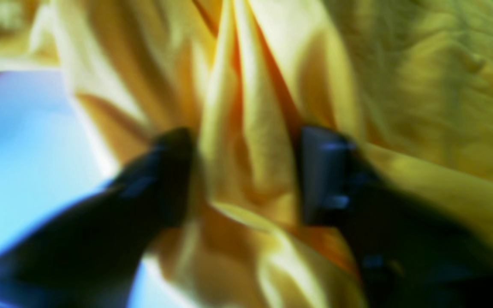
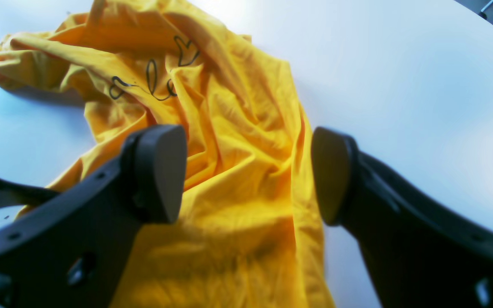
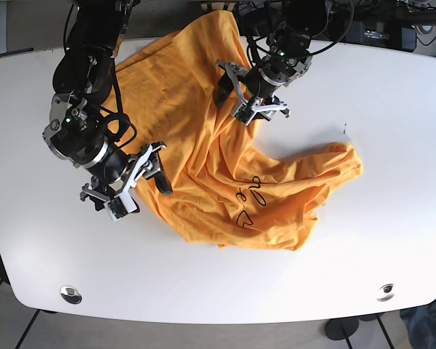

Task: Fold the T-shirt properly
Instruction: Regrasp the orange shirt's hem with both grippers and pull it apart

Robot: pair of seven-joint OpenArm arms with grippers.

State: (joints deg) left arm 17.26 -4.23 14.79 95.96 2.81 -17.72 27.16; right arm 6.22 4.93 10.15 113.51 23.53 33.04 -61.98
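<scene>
Orange cotton, thin and soft, makes up the T-shirt [image 3: 225,174], which lies crumpled on the white table [image 3: 392,145], spreading from the 12 o'clock edge down toward 5 o'clock in the base view. I judge it light and limp: it will sag and slide when lifted, so the best hold is at a hem or a shoulder seam, not at the loose middle. The left gripper [image 3: 240,98], at about 12 o'clock, has its jaws spread with a bunch of folds standing between them; the left wrist view is blurred, and I cannot tell whether the pads really press the cloth. The right gripper [image 3: 142,171], at about 9 o'clock, is spread wide and holds nothing, hovering over the shirt's left border. The right wrist view shows clearly the black handwritten print [image 2: 152,77] and the deep wrinkles near it, and also bare table beyond the fabric. The base view alone shows the whole outline, with one bunched end reaching toward 3 o'clock.
</scene>
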